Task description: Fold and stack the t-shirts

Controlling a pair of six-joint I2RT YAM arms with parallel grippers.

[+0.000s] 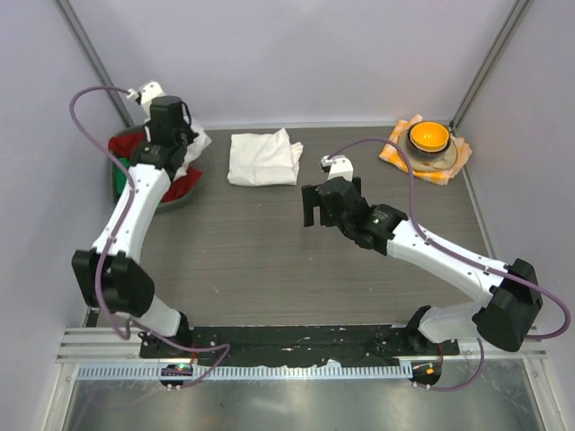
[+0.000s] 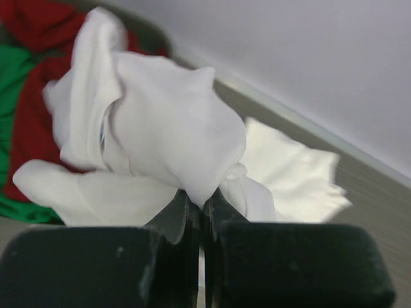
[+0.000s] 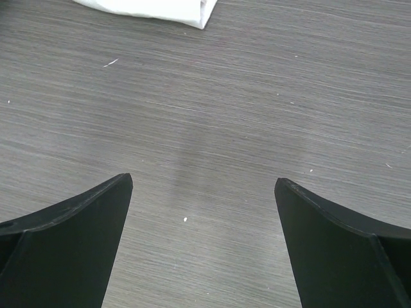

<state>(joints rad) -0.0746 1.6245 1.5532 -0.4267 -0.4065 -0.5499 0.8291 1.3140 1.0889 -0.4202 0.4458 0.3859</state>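
A crumpled white t-shirt (image 2: 160,122) hangs over the basket at the back left, and my left gripper (image 2: 203,200) is shut on a pinched fold of it. From above, that gripper (image 1: 180,148) sits over the basket with white cloth (image 1: 197,144) showing beside it. A second white t-shirt (image 1: 262,157), folded, lies on the table at the back middle; it also shows in the left wrist view as the folded t-shirt (image 2: 289,173) and as a corner (image 3: 160,8) in the right wrist view. My right gripper (image 3: 203,183) hangs open over bare table, nothing between its fingers, also seen from above (image 1: 316,208).
The basket (image 1: 171,199) holds red cloth (image 2: 32,122) and green cloth (image 2: 13,77). At the back right an orange bowl (image 1: 429,137) sits on an orange-and-white checked cloth (image 1: 395,151). Grey walls stand close behind and to both sides.
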